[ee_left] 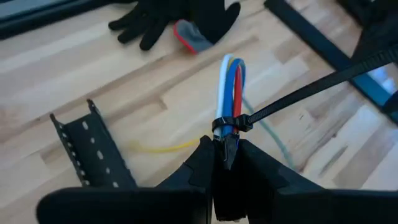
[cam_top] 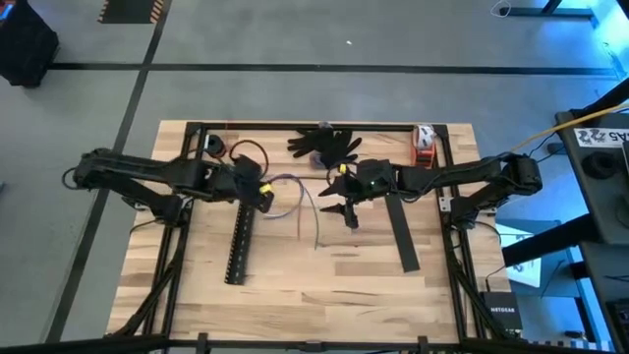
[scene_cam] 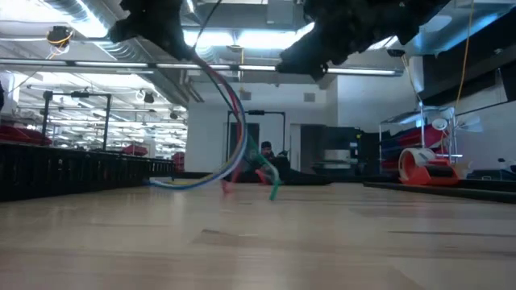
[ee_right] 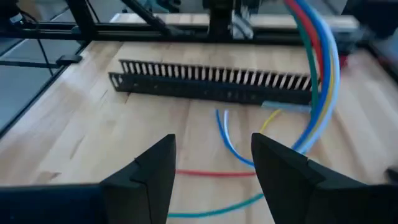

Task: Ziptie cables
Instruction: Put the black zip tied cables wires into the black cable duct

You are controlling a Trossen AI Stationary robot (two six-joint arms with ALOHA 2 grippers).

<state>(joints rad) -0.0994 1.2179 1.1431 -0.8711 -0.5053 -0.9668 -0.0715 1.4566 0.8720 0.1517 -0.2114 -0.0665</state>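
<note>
The cables (ee_left: 229, 87), a bundle of white, blue, red, green and yellow wires, are bound by a black zip tie (ee_left: 231, 121). Its long tail (ee_left: 311, 87) sticks out sideways toward the right arm. My left gripper (ee_left: 225, 146) is shut on the bundle, raised above the table's middle (cam_top: 263, 192). From it the cables (scene_cam: 234, 121) arc down, and their loose ends (ee_right: 236, 168) lie on the wood. My right gripper (ee_right: 211, 149) hovers open just right of the bundle (cam_top: 346, 206), with nothing between its fingers. My left gripper pinches the bundle near its one end (ee_left: 224, 138), right beside the zip tie's loop, between its two fingertips. The fingers slant downward from the table's left. The held end is lifted clear; the rest droops slack, with the far ends on the table.
A black slotted channel (cam_top: 239, 246) lies left of centre, and a flat black strip (cam_top: 401, 231) lies on the right. Black gloves (cam_top: 324, 146) sit at the far edge, beside an orange-and-white object (cam_top: 424, 146). Bare wood lies toward the near edge.
</note>
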